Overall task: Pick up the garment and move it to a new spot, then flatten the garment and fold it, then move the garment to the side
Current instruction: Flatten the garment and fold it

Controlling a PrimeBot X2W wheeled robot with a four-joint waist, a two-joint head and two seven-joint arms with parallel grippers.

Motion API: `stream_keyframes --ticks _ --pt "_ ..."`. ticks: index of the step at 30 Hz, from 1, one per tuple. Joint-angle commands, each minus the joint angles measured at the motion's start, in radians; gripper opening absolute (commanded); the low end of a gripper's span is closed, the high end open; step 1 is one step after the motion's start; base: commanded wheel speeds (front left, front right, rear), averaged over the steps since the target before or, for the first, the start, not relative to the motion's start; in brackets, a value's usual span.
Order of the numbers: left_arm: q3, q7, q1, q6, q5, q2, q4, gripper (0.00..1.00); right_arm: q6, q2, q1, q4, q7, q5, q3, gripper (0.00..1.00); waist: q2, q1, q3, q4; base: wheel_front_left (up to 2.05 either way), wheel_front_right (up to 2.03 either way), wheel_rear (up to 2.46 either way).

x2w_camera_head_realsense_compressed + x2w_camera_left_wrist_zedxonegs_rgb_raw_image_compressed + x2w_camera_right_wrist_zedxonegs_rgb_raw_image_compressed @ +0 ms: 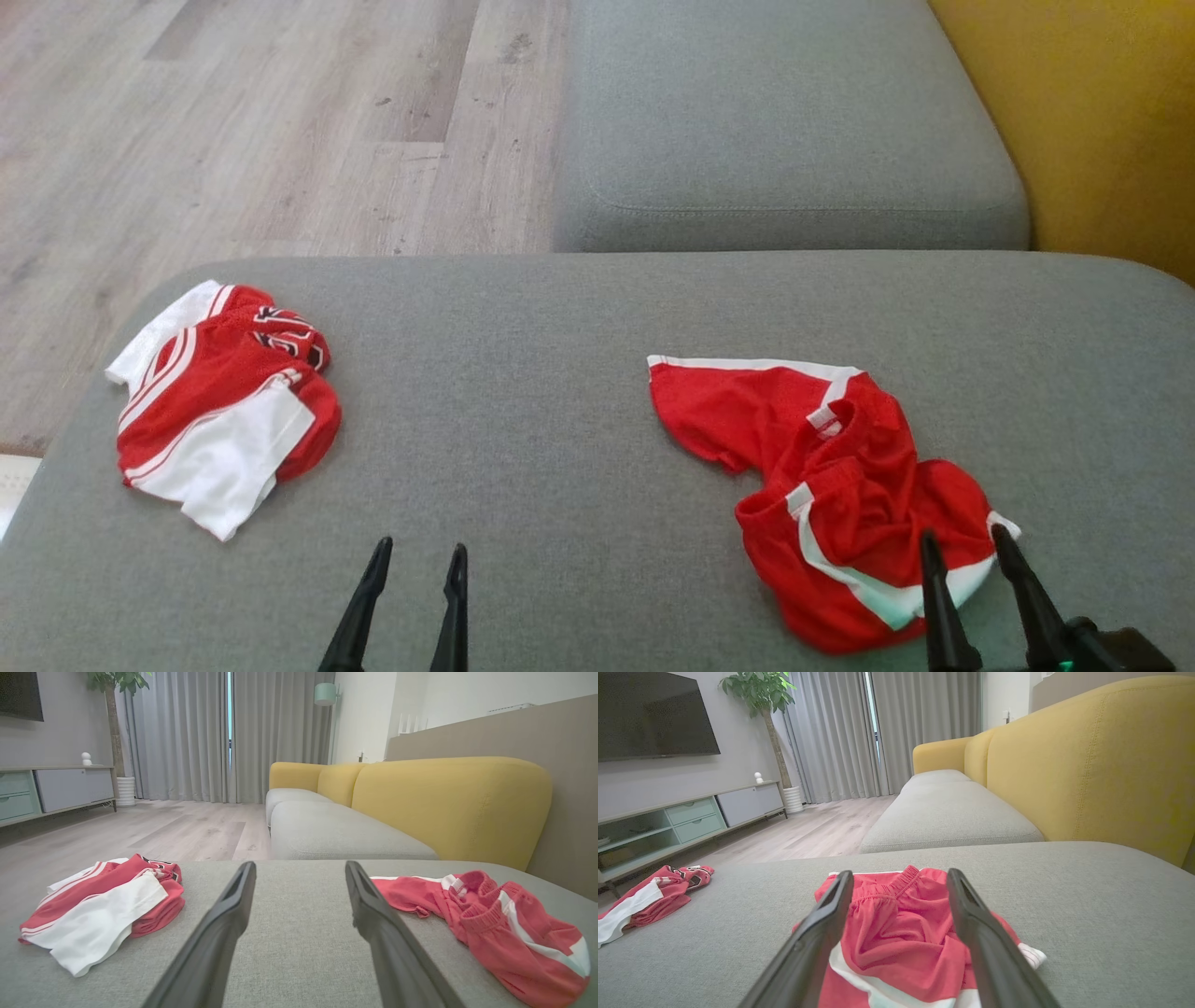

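garment near hem, partly — behind right gripper fingers | folded garment lettering — too small to read

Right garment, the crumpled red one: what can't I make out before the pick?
- Head view: right pincer covers the near edge of the crumpled garment; contact unclear.
- Right wrist view: bottom edge cuts off its near part.
- Head view: print on the folded garment is tucked into folds, unreadable.
- Right wrist view: left edge crops it.

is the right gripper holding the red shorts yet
No, the right gripper has its fingers wide open above the crumpled red shorts.
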State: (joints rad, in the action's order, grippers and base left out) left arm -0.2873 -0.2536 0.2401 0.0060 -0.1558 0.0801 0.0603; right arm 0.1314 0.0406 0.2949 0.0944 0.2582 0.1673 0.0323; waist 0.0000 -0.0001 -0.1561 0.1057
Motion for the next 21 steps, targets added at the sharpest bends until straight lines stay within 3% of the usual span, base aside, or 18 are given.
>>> stream_keyframes --ticks 1,13,21 --pt "0.041 -0.008 -0.051 -0.008 0.009 -0.016 -0.028 1.0 -0.001 0.01 -0.04 -0.032 0.004 0.002 0.027 1.0 0.0 0.0001 0.0 0.002 0.0 0.0 0.0" --pt "0.068 -0.008 -0.051 -0.045 0.035 -0.029 0.006 1.0 -0.001 0.01 -0.042 -0.015 0.004 -0.007 0.042 1.0 0.0 0.0001 0.004 0.0 0.0 0.0 0.0" --pt "0.014 -0.008 -0.101 -0.066 0.006 -0.03 0.025 1.0 -0.001 0.01 -0.057 -0.011 0.004 -0.023 0.055 1.0 0.0 0.0001 0.036 -0.055 0.0 0.0 0.0"
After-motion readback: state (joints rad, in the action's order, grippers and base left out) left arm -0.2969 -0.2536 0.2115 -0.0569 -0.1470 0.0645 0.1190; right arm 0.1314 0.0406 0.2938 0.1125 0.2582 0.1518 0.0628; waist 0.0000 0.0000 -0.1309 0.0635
